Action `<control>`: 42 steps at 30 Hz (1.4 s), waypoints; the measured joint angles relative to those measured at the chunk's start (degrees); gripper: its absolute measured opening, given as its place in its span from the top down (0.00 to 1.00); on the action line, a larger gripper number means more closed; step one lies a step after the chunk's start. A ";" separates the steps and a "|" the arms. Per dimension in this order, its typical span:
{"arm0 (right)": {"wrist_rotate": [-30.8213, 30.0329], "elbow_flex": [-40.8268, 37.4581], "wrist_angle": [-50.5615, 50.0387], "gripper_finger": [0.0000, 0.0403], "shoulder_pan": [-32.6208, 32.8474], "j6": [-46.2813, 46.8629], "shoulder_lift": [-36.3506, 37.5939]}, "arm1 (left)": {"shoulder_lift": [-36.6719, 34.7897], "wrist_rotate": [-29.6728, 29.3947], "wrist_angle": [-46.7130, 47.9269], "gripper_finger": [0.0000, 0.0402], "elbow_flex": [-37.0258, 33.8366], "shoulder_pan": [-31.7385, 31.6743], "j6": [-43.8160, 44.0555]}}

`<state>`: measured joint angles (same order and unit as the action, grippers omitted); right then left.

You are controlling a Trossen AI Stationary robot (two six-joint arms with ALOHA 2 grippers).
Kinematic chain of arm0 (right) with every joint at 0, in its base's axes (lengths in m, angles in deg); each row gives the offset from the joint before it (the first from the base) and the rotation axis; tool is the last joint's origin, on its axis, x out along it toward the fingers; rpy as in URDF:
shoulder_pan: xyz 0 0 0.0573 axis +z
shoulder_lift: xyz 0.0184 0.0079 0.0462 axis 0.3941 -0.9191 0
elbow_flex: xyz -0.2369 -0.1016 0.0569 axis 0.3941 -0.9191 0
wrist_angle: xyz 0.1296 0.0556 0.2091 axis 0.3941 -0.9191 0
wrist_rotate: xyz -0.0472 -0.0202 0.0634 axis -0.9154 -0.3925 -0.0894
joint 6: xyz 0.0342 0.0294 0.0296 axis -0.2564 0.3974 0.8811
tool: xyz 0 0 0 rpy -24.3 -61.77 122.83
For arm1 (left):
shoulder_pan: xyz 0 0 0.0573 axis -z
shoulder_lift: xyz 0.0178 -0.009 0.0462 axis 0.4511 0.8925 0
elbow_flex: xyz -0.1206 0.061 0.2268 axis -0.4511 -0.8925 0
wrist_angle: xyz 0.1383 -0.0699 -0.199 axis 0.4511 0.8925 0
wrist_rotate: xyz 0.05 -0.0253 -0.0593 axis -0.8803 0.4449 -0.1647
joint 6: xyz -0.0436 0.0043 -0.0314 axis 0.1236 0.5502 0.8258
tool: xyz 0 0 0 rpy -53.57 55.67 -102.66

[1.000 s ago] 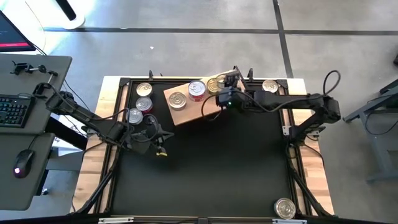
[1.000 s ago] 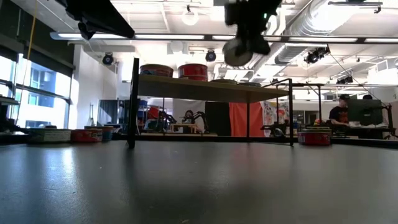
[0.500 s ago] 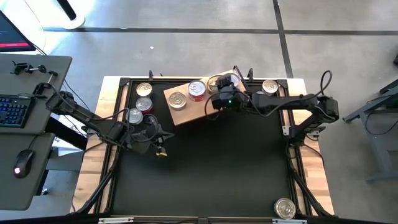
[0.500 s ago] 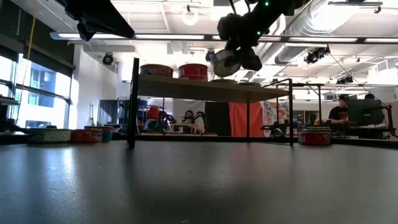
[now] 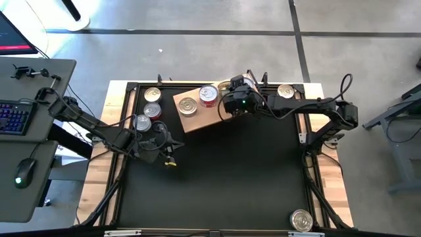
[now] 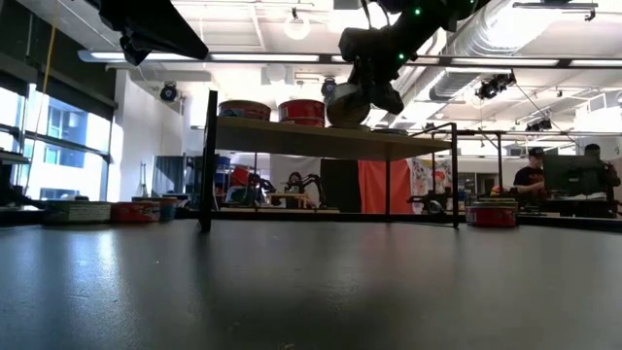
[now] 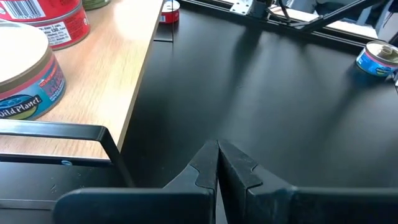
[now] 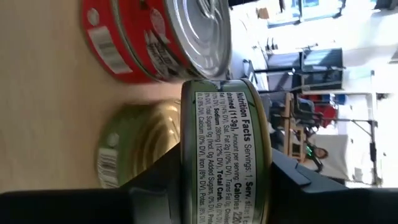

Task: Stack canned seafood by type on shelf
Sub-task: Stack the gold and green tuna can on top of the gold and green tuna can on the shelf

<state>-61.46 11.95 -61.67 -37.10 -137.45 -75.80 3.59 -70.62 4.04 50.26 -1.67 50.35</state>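
Note:
The shelf (image 5: 200,113) is a light-brown wooden block at the table's far middle, standing on thin legs in the low view (image 6: 321,139). On it stand a silver-lidded tin (image 5: 187,105), red tins (image 8: 161,37) and a green tin with a gold lid (image 8: 134,152). My right gripper (image 5: 232,93) is shut on a green-rimmed tin (image 8: 224,137) just above the shelf's right part, over that green tin. My left gripper (image 7: 217,163) hovers shut over the black mat at the left (image 5: 170,157), holding nothing. My right gripper pinches the tin by its two flat faces, one finger (image 8: 155,183) on one face and the other finger (image 8: 292,180) on the opposite face, so the label side (image 8: 224,186) faces the wrist camera. The fingers come roughly level from the table's right. The tin (image 6: 347,105) hangs clear of the shelf top, slightly tilted.
Three tins (image 5: 152,109) stand on the black mat's left edge by the left arm. One tin (image 5: 285,91) sits at the far right, another (image 5: 301,220) at the near right corner. The black mat (image 5: 223,178) lies in front of the shelf. A desk with a keyboard (image 5: 16,118) stands to the left.
My right gripper has come down and a little toward the table's left, onto the shelf's right part, and has rolled. The tin in it, first on edge with a flat face toward the low camera, now lies nearly flat just above the shelf.

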 joint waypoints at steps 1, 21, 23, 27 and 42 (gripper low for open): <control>0.29 0.00 -0.01 0.66 -0.23 -0.08 0.00 | 0.00 0.00 0.00 1.00 0.00 0.00 0.00; 4.34 0.00 0.00 0.66 -3.08 -1.20 0.00 | 0.00 0.02 -0.02 1.00 0.00 0.00 0.43; 4.33 0.00 0.15 0.66 -3.54 -2.78 -0.31 | 0.00 0.02 -0.02 1.00 0.00 0.00 0.44; 4.28 0.01 1.50 0.66 -4.26 -5.14 -1.25 | 0.00 0.02 -0.02 1.00 0.00 0.02 0.48; 5.73 0.04 2.42 0.66 -4.89 -2.38 -1.44 | 0.02 0.20 0.72 1.00 0.00 0.02 0.59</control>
<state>-55.73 11.99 -59.25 -41.99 -139.83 -77.24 3.61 -70.43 4.76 50.26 -1.65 50.94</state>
